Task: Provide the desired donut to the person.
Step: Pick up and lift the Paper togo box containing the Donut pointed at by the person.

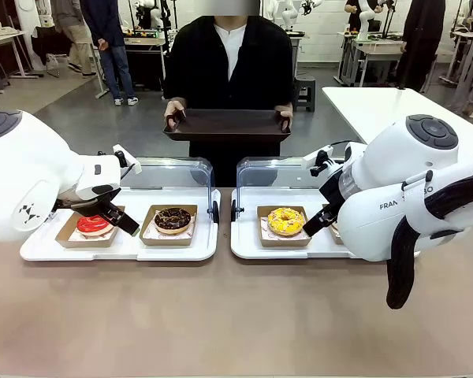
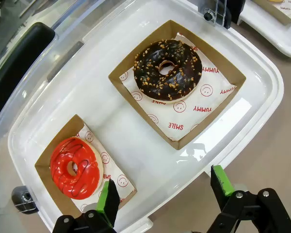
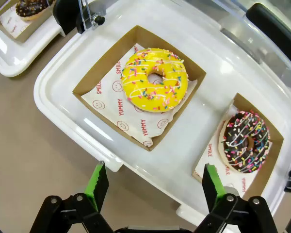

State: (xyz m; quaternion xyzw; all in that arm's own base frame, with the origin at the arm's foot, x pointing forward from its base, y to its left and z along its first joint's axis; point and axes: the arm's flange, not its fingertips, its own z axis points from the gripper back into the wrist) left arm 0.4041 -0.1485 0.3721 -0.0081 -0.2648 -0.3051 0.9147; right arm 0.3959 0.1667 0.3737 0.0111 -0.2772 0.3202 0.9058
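Observation:
Across the table the person (image 1: 230, 59) holds an empty dark tray (image 1: 229, 124) in both hands. On the left white tray (image 1: 126, 246) sit a red-glazed donut (image 1: 94, 224) (image 2: 75, 167) and a chocolate nut donut (image 1: 173, 220) (image 2: 168, 71), each in a cardboard box. My left gripper (image 1: 114, 214) (image 2: 167, 191) hangs open above that tray's near edge, close to the red donut. The right white tray (image 1: 256, 246) carries a yellow sprinkled donut (image 1: 286, 221) (image 3: 155, 80) and a chocolate sprinkled donut (image 3: 246, 141). Over its near edge my right gripper (image 1: 317, 220) (image 3: 155, 187) is open and empty.
Both trays have clear lids (image 1: 167, 172) standing open at the back, hinged beside black latches (image 1: 214, 211). Bare brown tabletop (image 1: 221, 315) lies in front of the trays. A white table (image 1: 378, 106) stands at the far right.

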